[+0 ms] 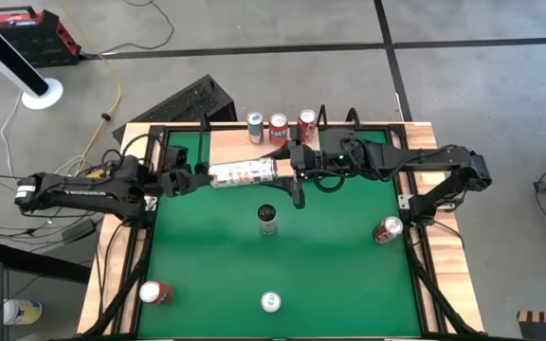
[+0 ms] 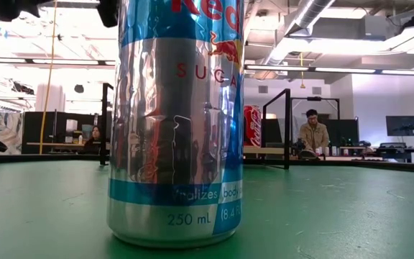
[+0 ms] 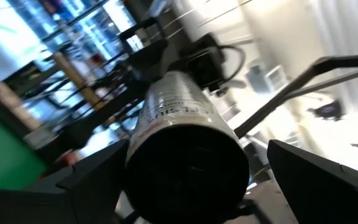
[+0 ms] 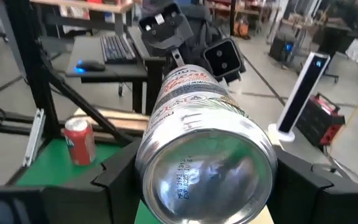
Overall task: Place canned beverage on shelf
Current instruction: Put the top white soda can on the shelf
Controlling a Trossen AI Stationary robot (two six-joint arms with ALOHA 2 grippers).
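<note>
We see a tall silver can (image 1: pixel 243 173) lying sideways in mid-air over the far half of the green tabletop (image 1: pixel 349 275), the left end effector (image 1: pixel 200 177) clamped on one end and the right end effector (image 1: pixel 286 170) on the other, it seems. The shelf (image 1: pixel 230 144) sits just beyond, three cans (image 1: pixel 280 126) standing along its far edge.

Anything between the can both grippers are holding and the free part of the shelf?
Nothing visible. The silver can lies sideways in the air, the left gripper at one end, the right gripper at the other. The shelf is bare right beside it; three cans stand farther along.
</note>
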